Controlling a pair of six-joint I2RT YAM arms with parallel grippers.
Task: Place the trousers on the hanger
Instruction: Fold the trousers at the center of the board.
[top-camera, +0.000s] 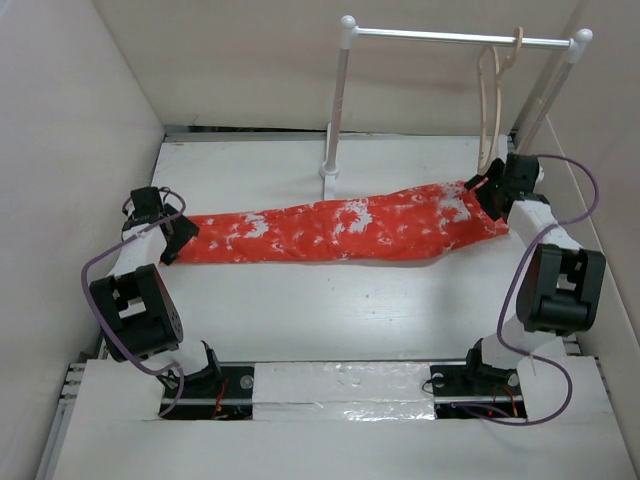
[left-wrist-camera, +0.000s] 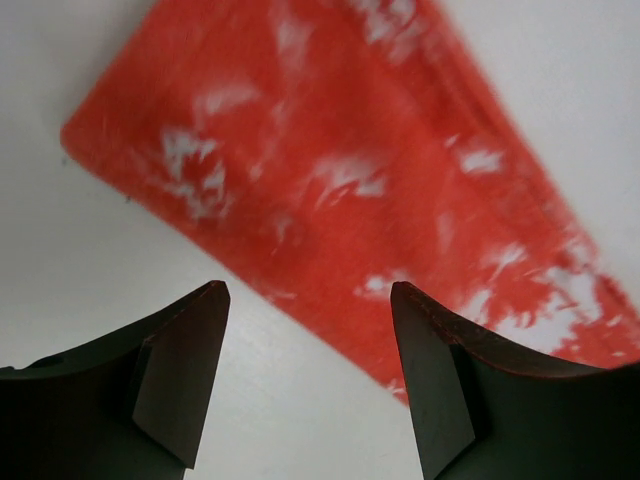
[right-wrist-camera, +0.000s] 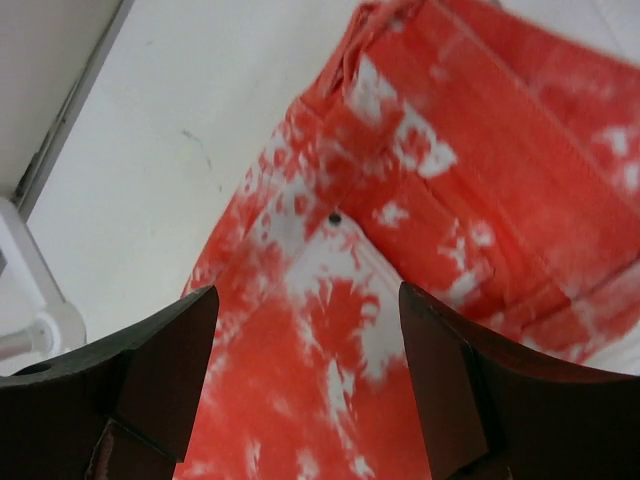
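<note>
The orange-red trousers (top-camera: 340, 230) with white blotches lie flat and stretched across the table, legs to the left, waist to the right. My left gripper (top-camera: 175, 235) sits at the leg end, open, its dark fingers (left-wrist-camera: 185, 375) over the end of the trousers (left-wrist-camera: 340, 180) with nothing gripped between them. My right gripper (top-camera: 487, 192) hovers at the waist end, open, jaws spread over the trousers (right-wrist-camera: 400, 280) without holding the cloth. The pale wooden hanger (top-camera: 492, 100) hangs by its hook from the right end of the rail.
A white two-post rail stand (top-camera: 460, 38) rises at the back, its left post's foot (top-camera: 330, 170) just behind the trousers. White walls close in on both sides. The table (top-camera: 330, 310) has bare surface in front of the garment.
</note>
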